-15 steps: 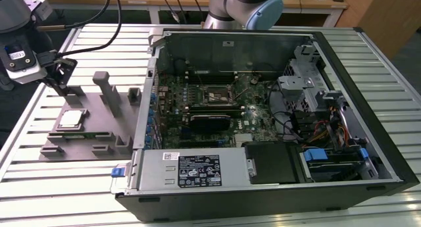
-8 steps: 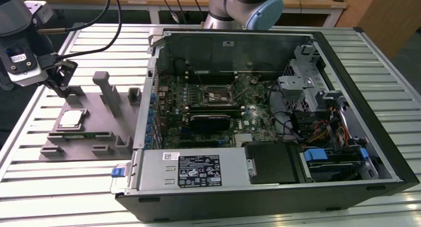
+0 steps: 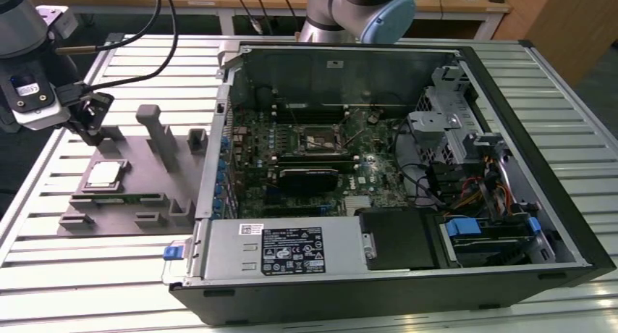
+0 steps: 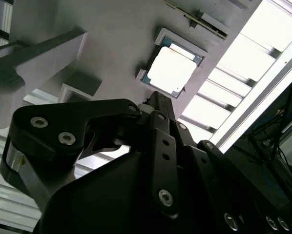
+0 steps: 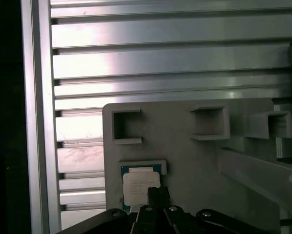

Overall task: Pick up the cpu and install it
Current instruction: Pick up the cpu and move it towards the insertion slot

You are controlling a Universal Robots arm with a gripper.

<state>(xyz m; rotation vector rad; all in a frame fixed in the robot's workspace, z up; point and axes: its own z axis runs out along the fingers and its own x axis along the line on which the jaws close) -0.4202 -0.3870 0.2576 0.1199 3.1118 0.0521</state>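
- My gripper [image 3: 89, 135] hovers near the cpu [image 3: 104, 175], fingers pressed together, holding nothing.
- The cpu lies flat in a grey tray [image 3: 145, 172] recess, beside the open computer case [image 3: 386, 166].

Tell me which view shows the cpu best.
The second wrist view: the cpu shows its whole top plate, seated in the grey tray. The exterior view shows it small; in the first wrist view the gripper covers part.

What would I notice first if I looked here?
The big open computer case takes up the middle of the exterior view, with its green motherboard showing. On the exterior view's left, the shiny cpu lies in a grey tray, and the black end effector hovers close by it.
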